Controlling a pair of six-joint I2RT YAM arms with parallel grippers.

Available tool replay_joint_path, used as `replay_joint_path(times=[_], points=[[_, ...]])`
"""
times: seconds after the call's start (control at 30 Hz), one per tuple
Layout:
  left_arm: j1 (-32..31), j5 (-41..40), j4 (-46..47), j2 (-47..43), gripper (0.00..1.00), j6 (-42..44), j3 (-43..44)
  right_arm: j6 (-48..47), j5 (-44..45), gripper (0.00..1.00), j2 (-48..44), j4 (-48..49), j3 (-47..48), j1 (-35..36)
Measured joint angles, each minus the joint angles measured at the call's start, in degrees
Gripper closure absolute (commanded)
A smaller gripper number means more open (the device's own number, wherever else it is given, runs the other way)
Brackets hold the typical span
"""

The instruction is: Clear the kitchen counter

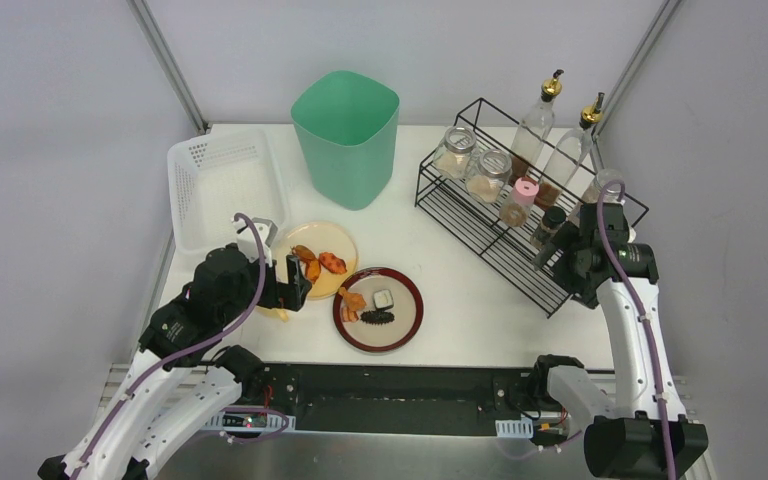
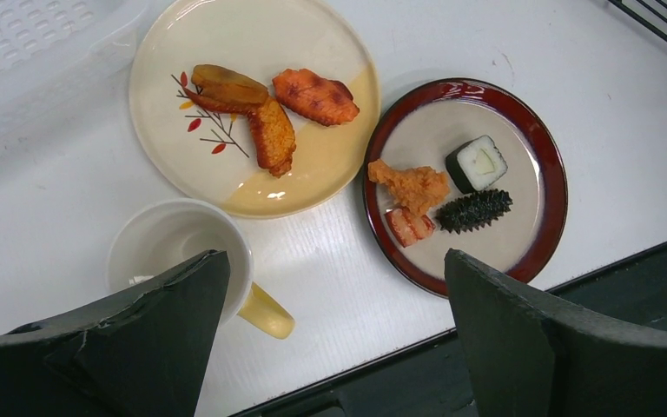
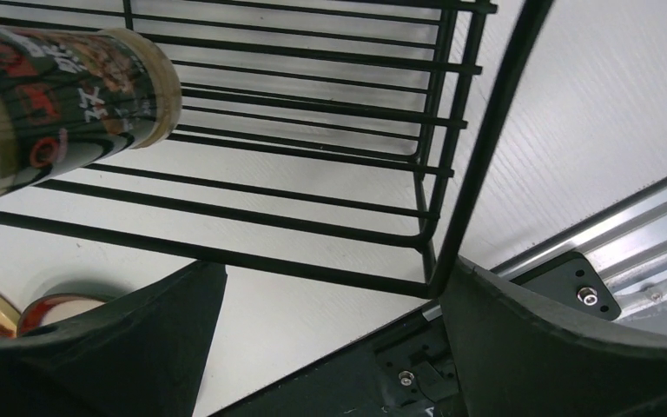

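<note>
Hovering nearest the mug (image 2: 169, 248), our left gripper (image 2: 334, 261)
Its jaws gaped, like our right gripper (image 1: 567, 255); mug sat under one finger

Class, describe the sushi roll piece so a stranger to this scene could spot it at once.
On the white kitchen counter, find the round red-rimmed plate beside the cream plate. Of its four bites, the sushi roll piece alone is a black-wrapped block with a white centre; the others are orange, striped or spiky.
</note>
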Motion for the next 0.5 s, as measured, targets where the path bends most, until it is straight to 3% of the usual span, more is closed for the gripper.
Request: replay_joint_path(times=[0.5], points=[[0.0, -0.1, -0.1, 1.9, 0.00, 0.0, 0.0, -9.1, -2.5, 0.06, 0.4, 5.3, -2.0, -1.0]])
